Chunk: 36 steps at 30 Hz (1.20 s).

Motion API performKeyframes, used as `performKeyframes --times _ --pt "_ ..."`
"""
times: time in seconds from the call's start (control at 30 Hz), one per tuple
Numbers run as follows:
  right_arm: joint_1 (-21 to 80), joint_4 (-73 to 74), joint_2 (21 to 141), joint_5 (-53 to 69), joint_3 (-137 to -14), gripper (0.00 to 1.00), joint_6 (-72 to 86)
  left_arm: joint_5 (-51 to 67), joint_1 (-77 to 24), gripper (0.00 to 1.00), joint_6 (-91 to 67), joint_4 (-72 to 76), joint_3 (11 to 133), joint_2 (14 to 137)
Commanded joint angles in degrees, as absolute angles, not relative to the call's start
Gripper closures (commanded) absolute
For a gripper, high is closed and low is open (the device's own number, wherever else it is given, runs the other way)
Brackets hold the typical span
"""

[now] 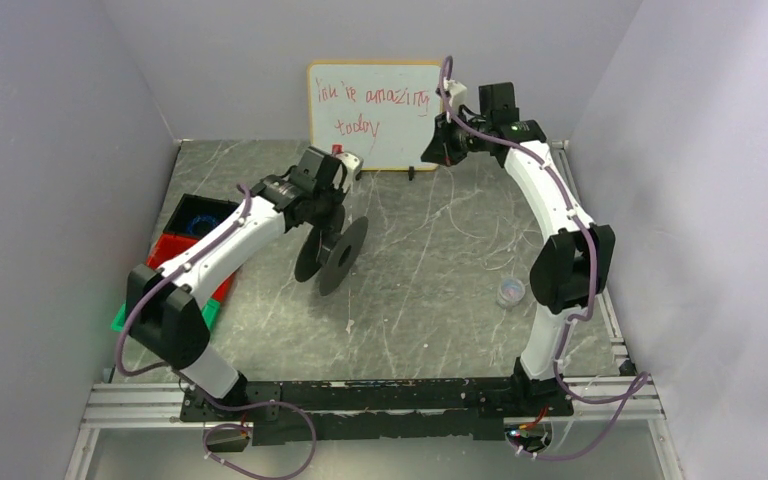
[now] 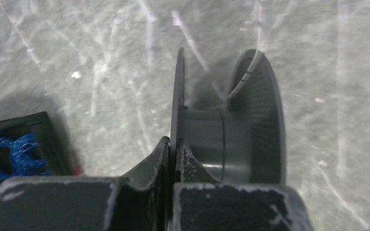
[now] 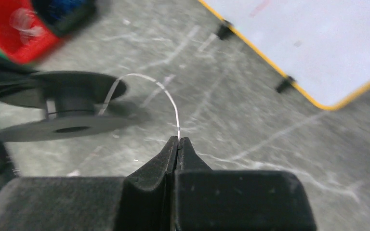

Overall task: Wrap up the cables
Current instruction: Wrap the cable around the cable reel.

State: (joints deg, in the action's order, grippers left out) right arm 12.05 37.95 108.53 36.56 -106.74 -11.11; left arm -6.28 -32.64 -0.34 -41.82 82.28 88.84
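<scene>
- The left hand (image 1: 328, 203) is clenched on a black round two-flanged plastic spool (image 1: 338, 255), its two fingertips pinching the thin edge of one flange between them.
- In the left wrist view, that hand (image 2: 172, 144) grips the nearer flange, and the spool (image 2: 250, 125) shows its smooth hub with the second, finely dotted flange beyond it.
- The spool hangs above the grey marbled bench (image 1: 440, 290), tilted so that its flanges stand nearly on edge, left of the bench's middle.
- The right hand (image 3: 178, 140) is clenched on a thin whitish cable (image 3: 166, 91), with the wire caught partway along its length at the fingertips.
- From that pinch the cable rises, arcs over to the left and comes down onto the hub of the spool (image 3: 72, 127), between the two flanges.
- A pale strand (image 2: 243, 82) lies against the inner face of the far flange in the left wrist view.
- From above, the right hand (image 1: 432, 152) is raised near the back of the bench, just beside a yellow-framed whiteboard (image 1: 380, 115) bearing red handwriting; the cable is too thin to make out there.
- A red plastic bin (image 1: 175, 245) sits at the bench's left edge, with a black tray (image 1: 200, 215) holding a coil of blue cord (image 2: 14, 154) and a green piece (image 1: 125, 320) beside it.
- A small clear round container (image 1: 510, 292) sits on the bench near the right arm.
</scene>
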Motion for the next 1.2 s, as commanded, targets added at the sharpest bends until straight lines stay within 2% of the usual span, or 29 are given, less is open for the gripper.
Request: performKeyframes --times 0.0,0.23,0.57,0.8,1.17 --pt "12.4 36.5 106.7 50.6 -108.2 1.00 -1.6 -16.6 -32.3 0.98 -4.2 -39.1 85.2 91.6" --pt "17.0 29.3 100.6 64.7 -96.8 1.00 2.0 -22.4 -32.1 0.97 -9.4 -40.5 89.7 96.0" --pt "24.4 29.5 91.5 72.6 -86.8 1.00 -4.0 -21.3 -28.4 0.97 -14.8 -45.4 96.1 102.6" --pt "30.1 29.8 86.0 72.5 -80.7 1.00 -10.2 -13.3 -21.0 0.98 -18.2 -47.2 100.5 104.5" --pt "37.9 33.5 92.5 67.0 -78.5 1.00 -16.9 -4.8 -17.4 0.97 -22.0 -46.0 105.9 102.6"
